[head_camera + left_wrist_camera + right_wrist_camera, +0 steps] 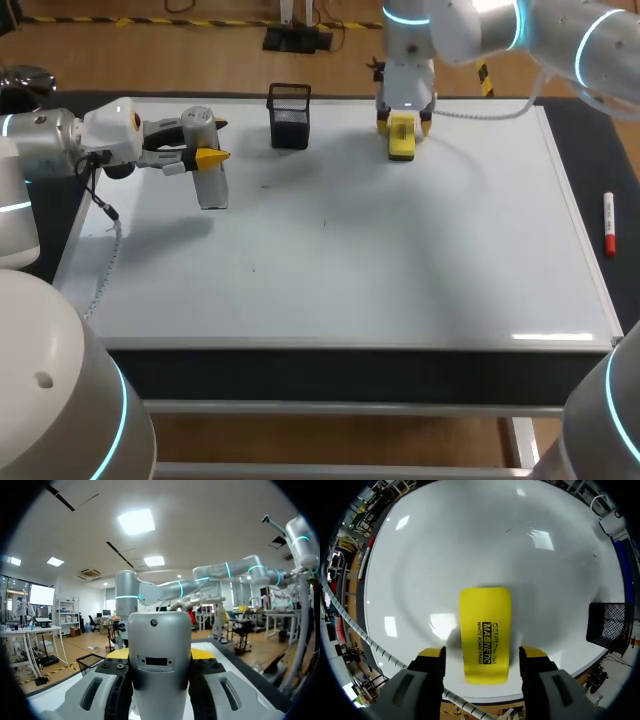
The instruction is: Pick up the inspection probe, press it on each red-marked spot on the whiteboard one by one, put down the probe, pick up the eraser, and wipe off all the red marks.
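Observation:
My left gripper (205,142) hangs over the whiteboard's (400,260) far left part, shut on the grey inspection probe (213,185), whose lower end points down at the board. In the left wrist view the probe (160,630) fills the space between the fingers of that gripper (160,654). The yellow eraser (401,143) lies flat on the board near its far edge. My right gripper (402,122) is directly above it. Its fingers (432,655) stand on either side of the eraser (485,635) with a small gap on each side, so it is open. The board shows only a few faint dark specks.
A black mesh basket (289,117) stands at the far edge between the two grippers, beside the eraser (610,625). A red marker (608,222) lies on the dark strip right of the board. A white cable runs along the far edge behind the right gripper.

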Controlling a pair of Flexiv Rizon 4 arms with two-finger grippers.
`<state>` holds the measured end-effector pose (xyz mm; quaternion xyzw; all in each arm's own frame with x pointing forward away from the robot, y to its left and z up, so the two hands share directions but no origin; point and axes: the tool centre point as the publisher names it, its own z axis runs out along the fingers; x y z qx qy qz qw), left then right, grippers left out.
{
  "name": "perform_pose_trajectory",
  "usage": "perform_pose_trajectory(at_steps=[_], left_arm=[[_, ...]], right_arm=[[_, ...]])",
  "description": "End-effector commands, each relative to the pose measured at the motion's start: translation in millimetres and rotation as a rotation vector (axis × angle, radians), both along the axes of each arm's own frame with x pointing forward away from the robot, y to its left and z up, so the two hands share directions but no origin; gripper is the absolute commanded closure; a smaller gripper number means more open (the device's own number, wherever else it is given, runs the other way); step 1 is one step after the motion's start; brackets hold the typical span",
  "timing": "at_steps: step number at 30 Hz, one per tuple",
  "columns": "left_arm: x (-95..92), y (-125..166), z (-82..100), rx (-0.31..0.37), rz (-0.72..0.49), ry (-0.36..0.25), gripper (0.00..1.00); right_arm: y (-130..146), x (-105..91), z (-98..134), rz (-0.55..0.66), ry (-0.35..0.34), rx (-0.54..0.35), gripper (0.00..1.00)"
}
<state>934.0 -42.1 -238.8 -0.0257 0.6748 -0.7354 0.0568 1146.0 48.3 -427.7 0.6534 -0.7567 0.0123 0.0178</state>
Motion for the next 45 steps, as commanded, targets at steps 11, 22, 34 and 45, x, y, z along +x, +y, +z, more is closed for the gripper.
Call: perform_pose_trajectory(at_steps=[11,22,34,45], left_arm=[[-0.5,0,1.3,0.001,0.002,-0.001,1.0],[-0.5,0,1.3,0.001,0.002,-0.001,1.0],[-0.5,0,1.3,0.001,0.002,-0.001,1.0],[-0.5,0,1.3,0.001,0.002,-0.001,1.0]], right_arm=[[-59,-19.5,71,-0.543,0.0,0.359,0.0],[-92,-24.0,119,-0.966,0.249,0.487,0.0],[-126,-20.1,168,-1.233,0.4,0.548,0.0],[-137,-20.3,181,-1.257,0.46,0.546,0.0]])
